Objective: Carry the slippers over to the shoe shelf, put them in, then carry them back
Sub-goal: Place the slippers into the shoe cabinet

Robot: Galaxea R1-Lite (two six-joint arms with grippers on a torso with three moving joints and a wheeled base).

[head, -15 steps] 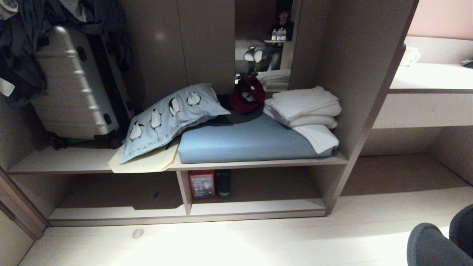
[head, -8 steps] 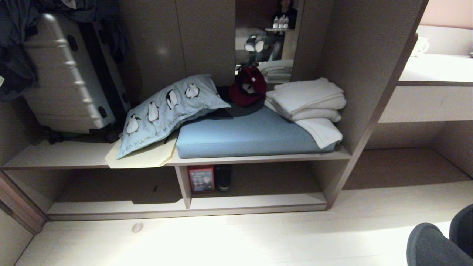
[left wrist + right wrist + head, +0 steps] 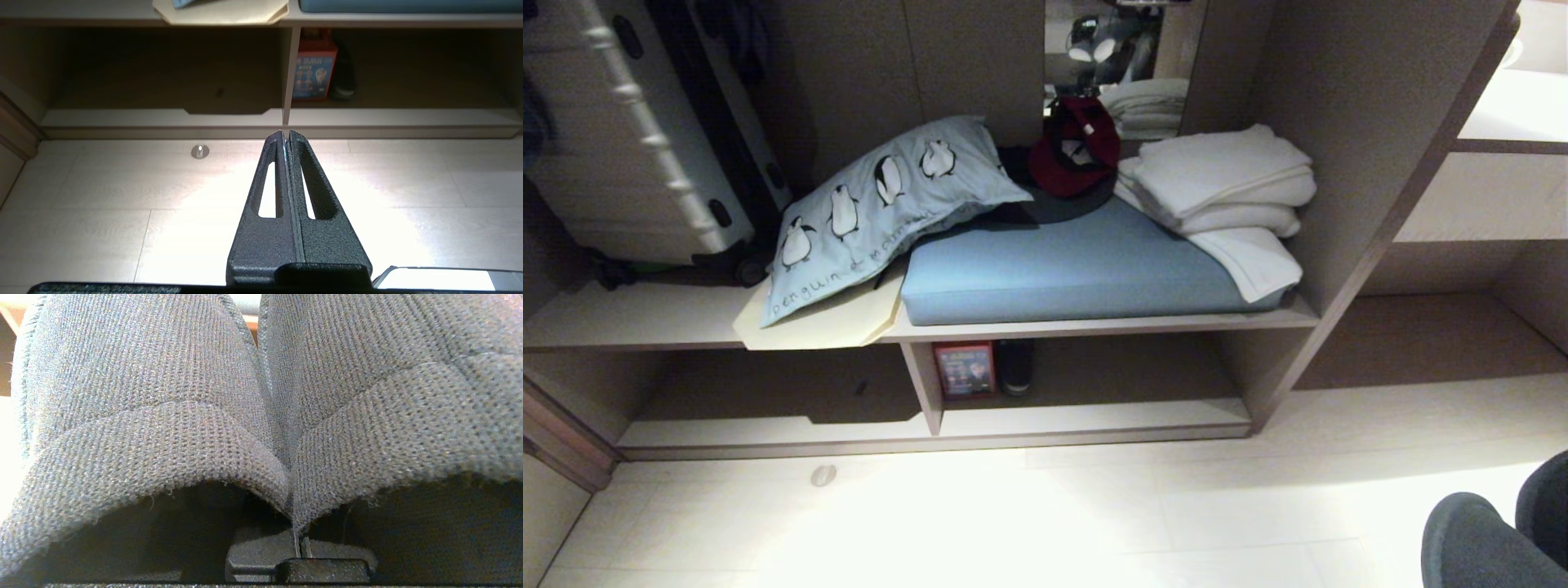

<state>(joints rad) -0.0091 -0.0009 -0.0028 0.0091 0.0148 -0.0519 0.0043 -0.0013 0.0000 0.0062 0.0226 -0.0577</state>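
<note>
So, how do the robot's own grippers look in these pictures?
The left gripper has two black, rough-textured fingers, long and tapering to the tips, each with a long slot cut through it. Of the right gripper only a black block at the base shows. No cables or markings are visible.

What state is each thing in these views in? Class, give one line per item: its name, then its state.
slippers: pinched together side by side in the right gripper.
right gripper: shut on the slippers.
left gripper: shut, holding nothing, above the floor.
shoe shelf: open-fronted, no slippers in it yet.
suitcase: closed, standing upright.
towels: folded, stacked.
penguin pillow: slumped over the blue cushion.
</note>
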